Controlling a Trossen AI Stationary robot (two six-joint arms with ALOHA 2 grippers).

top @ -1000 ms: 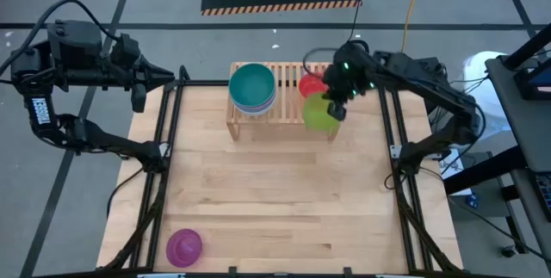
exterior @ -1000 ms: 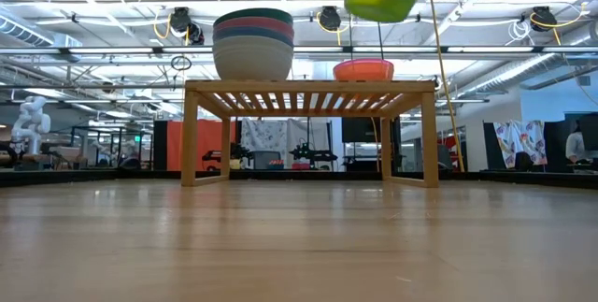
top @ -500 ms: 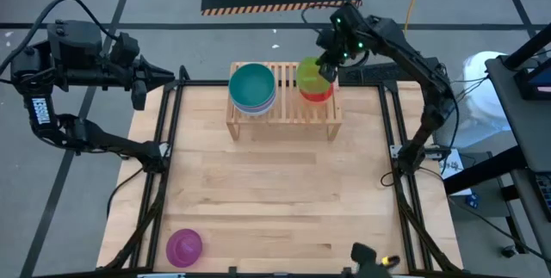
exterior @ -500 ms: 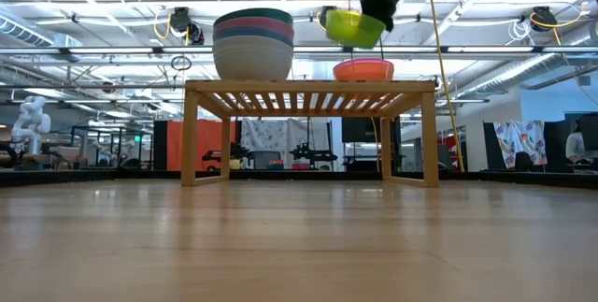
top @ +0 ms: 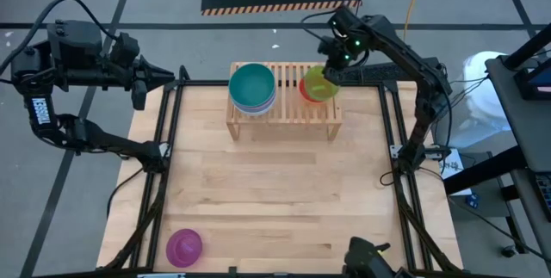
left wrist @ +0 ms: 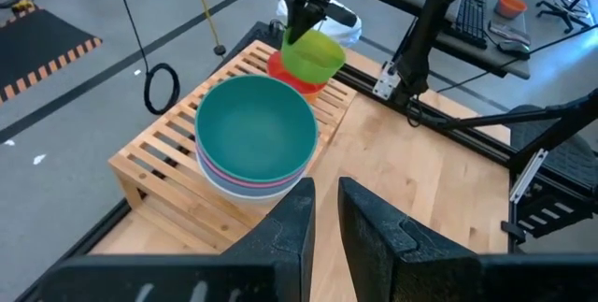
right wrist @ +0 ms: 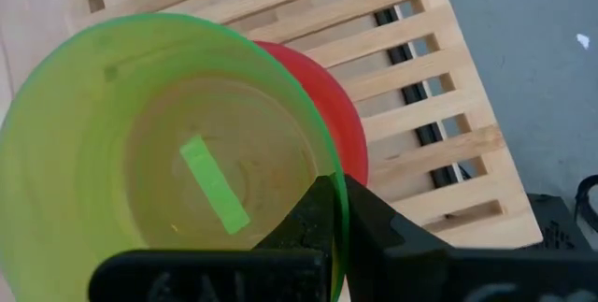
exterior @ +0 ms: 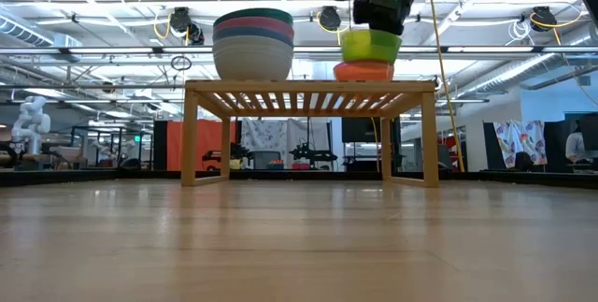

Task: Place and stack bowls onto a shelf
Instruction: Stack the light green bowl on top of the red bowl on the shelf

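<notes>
My right gripper (top: 332,63) is over the right part of the light-wood shelf (top: 284,113), shut on a green bowl (top: 318,83). This bowl sits over a red bowl (top: 306,91) that stands on the slats. In the low view the green bowl (exterior: 370,45) meets the red bowl's mouth (exterior: 363,64). A stack of bowls with a teal one on top (top: 252,87) stands on the shelf's left part. A purple bowl (top: 183,245) stands upright near the table's near-left corner. My left gripper (top: 175,76) waits at the far-left corner, fingers nearly together. My right gripper holds the green bowl by its rim (right wrist: 329,173), on the bowl's far-right side. One finger (right wrist: 308,220) is inside the bowl and the other (right wrist: 378,232) outside. The fingers come from above, slanting in from the far right. The bowl is upright, its base at the red bowl's mouth.
The shelf (exterior: 308,85) stands at the middle of the table's far edge, with bare slats between the teal stack (exterior: 253,45) and the red bowl. The wooden tabletop (top: 275,192) lies in front of it. A dark object (top: 366,252) shows at the near edge.
My right gripper carried the green bowl from above the shelf's near-right corner toward the far edge. It then lowered the bowl from high above down onto the red bowl. The bowl tipped on the way and now sits nearly level. The left arm stayed still.
</notes>
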